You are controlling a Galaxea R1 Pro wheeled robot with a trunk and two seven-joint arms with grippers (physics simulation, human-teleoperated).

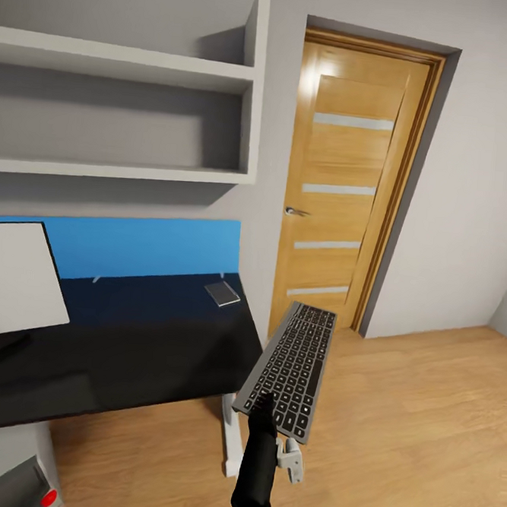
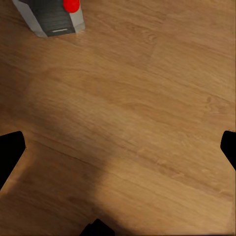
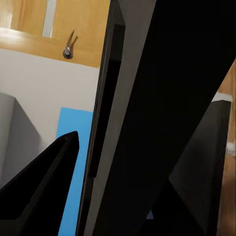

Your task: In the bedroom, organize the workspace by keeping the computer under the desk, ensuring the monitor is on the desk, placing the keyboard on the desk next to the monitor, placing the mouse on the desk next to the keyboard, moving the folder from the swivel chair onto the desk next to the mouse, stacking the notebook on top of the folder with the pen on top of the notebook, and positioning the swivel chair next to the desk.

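Observation:
My right gripper (image 1: 266,405) is shut on the near edge of the grey keyboard (image 1: 290,367), holding it in the air just off the right end of the black desk (image 1: 124,350). Seen edge-on in the right wrist view, the keyboard (image 3: 105,123) runs between the dark fingers (image 3: 44,182). The white monitor (image 1: 11,280) stands on the desk at the left. The grey computer (image 1: 11,471) with a red button sits on the floor under the desk, also seen as the computer (image 2: 51,17) in the left wrist view. My left gripper (image 2: 118,147) is open over bare wooden floor.
A small grey notebook-like object (image 1: 222,292) lies at the desk's back right by the blue back panel (image 1: 147,247). White shelves (image 1: 126,121) hang above the desk. A closed wooden door (image 1: 350,192) stands to the right. The desk's white leg (image 1: 231,435) is near my right arm.

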